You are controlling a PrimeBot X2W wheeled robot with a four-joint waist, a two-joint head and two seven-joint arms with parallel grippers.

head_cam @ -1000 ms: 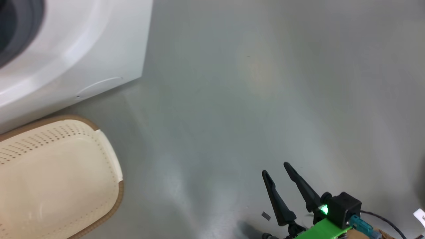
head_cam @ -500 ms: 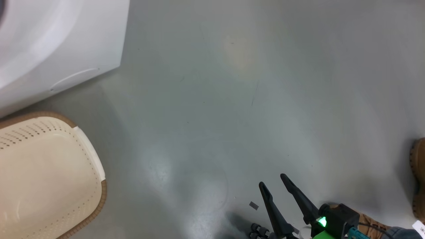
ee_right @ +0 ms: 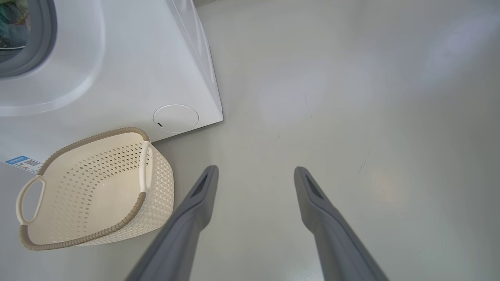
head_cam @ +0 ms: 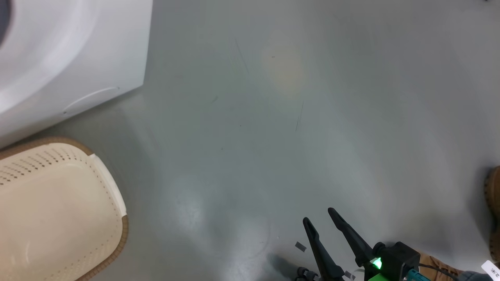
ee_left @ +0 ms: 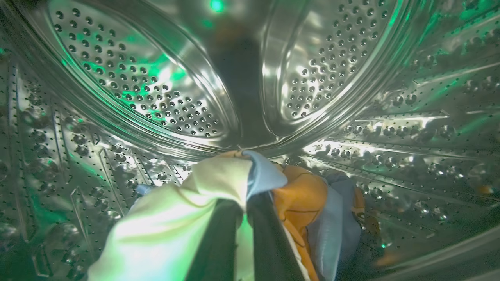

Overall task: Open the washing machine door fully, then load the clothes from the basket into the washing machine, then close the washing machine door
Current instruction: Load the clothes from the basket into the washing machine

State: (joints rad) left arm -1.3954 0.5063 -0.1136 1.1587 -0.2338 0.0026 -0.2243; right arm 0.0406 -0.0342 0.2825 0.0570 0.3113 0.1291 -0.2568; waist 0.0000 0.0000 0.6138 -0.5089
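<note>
- Looking along your left claw (ee_left: 245, 201), you find it deep in the steel drum (ee_left: 156, 97), fingers pinched tight on the clothes (ee_left: 183, 218).
- A cream piece drapes over those fingers, with a light blue fold at the tips. Orange and blue pieces bunch just beside them on the drum wall.
- Your right wrist view gives you the right claw (ee_right: 256, 168) instead, spread wide over the grey floor (ee_right: 351, 117) and holding nothing.
- That view also has the cream basket (ee_right: 156, 183) just beside the white washing machine (ee_right: 136, 58), both handles visible.
</note>
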